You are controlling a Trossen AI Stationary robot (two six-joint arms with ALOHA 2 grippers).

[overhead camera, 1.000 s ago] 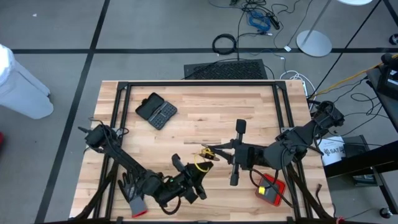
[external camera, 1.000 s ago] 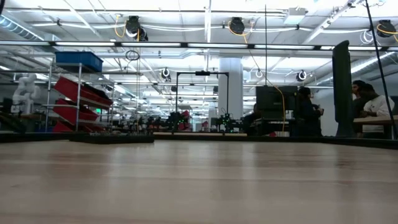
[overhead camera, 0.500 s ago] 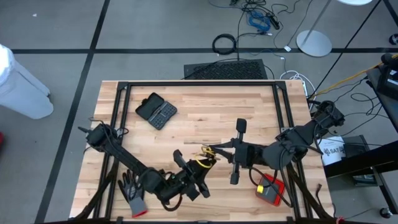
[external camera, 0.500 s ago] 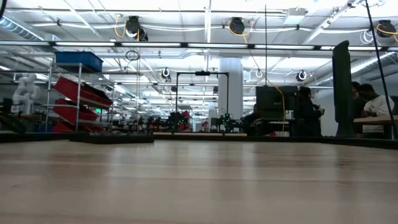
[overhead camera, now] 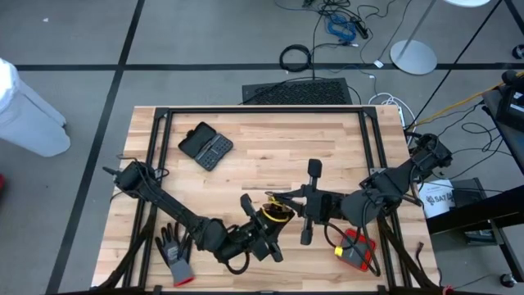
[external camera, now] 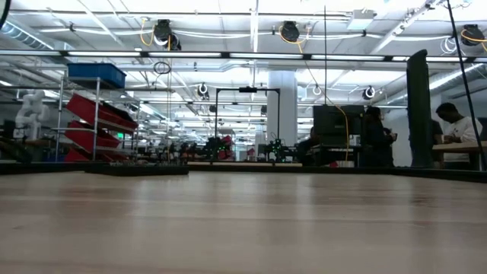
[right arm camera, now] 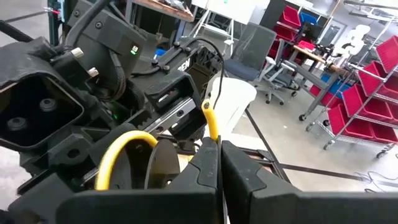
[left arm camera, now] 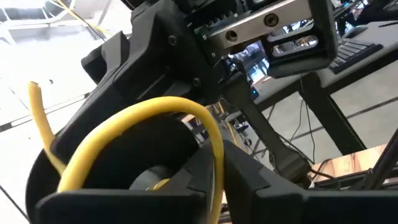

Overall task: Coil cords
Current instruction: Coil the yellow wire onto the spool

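From above, your left gripper [overhead camera: 264, 225] and right gripper [overhead camera: 274, 199] meet at the thin yellow cord [overhead camera: 277, 215], high above the near-centre of the wooden surface [overhead camera: 270, 156]. Your left wrist view shows the cord [left arm camera: 155, 118] arching over the fingers [left arm camera: 205, 180]; you cannot tell their spread. Your right wrist view shows fingers [right arm camera: 205, 180] closed on the cord [right arm camera: 212, 124].

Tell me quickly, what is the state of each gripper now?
Left gripper: at the yellow cord; grip cannot be told.
Right gripper: closed on the yellow cord.
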